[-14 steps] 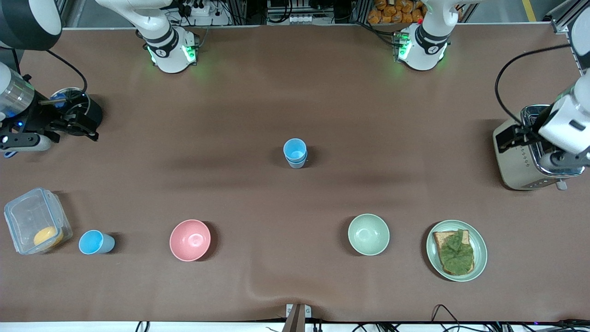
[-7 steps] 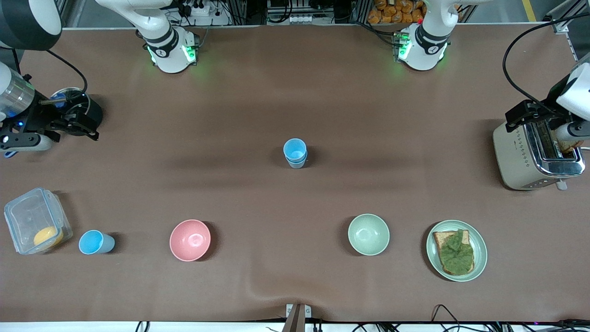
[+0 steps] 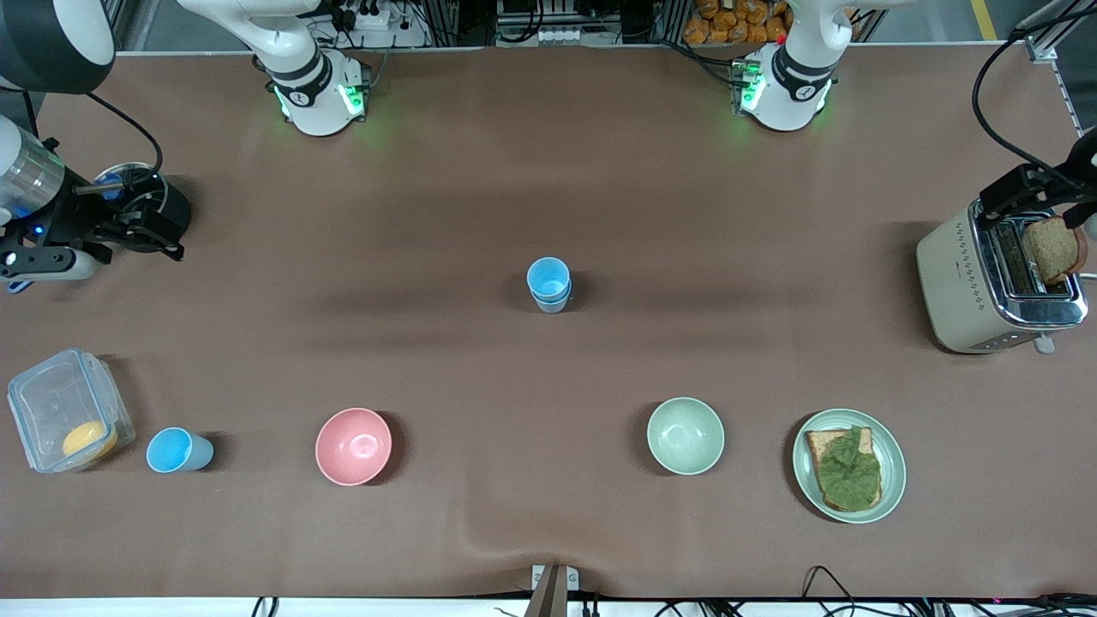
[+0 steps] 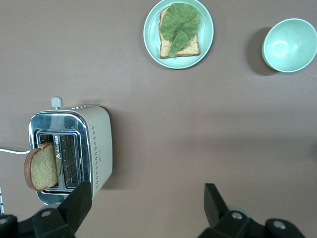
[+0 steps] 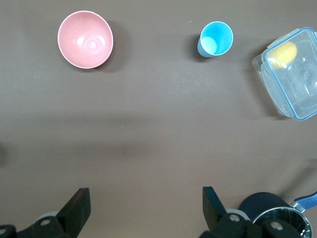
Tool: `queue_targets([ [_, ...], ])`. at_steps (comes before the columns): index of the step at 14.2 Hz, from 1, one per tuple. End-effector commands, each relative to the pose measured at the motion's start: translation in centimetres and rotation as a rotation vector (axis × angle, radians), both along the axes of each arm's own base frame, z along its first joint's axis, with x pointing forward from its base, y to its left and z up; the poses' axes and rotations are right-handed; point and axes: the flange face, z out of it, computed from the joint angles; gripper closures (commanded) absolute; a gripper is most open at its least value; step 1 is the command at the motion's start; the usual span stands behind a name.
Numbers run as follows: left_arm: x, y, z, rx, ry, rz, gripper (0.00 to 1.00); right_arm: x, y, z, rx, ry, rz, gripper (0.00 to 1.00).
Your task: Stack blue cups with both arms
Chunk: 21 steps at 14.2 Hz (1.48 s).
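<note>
– Jaws of the right gripper [image 5: 143,198], please.
– Spread wide, holding nothing. That arm rises from its base out of the front view and comes back in at its own end of the table. The hand hangs beside a black pot [image 3: 141,201].

– Task items, from that end across?
– One blue cup [image 3: 178,451] stands alone on the table [image 3: 548,154], near the front camera. It sits between a clear container [image 3: 60,403] holding a yellow lump and the pink bowl [image 3: 353,446], touching neither. The stacked cups [image 3: 548,284], one nested in the other, stand mid-table, well apart from both grippers.

– Remaining items?
– The green bowl [image 3: 686,435], then a plate [image 3: 891,446] with toast under a leaf, both near the front camera.

– Left gripper [image 4: 147,191]?
– Equally wide, gripping nothing. Only that arm's wrist end shows at the table's end, hanging over the toaster [image 3: 968,291]. A bread slice [image 3: 1050,250] stands tilted out of the toaster's slot, beside one finger [image 4: 79,201] but not between the two.
</note>
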Motion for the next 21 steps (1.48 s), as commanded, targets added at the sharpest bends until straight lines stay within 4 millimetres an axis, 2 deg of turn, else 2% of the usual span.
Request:
queue_targets([
  [1,-0.2,-2.0,0.3,-0.020,0.010,-0.002,0.00,-0.5,-0.2,0.4,0.014,0.001,-0.019,0.00],
  [9,-0.4,-3.3,0.4,-0.077,0.017,0.049,0.00,-0.6,-0.3,0.4,0.016,0.006,-0.020,0.00],
  [13,-0.5,-2.6,0.6,-0.078,0.016,0.065,0.00,-0.6,-0.3,0.4,0.014,0.006,-0.020,0.00],
  [21,-0.3,-2.5,0.5,-0.080,0.012,0.063,0.00,-0.6,-0.3,0.4,0.014,0.006,-0.020,0.00],
])
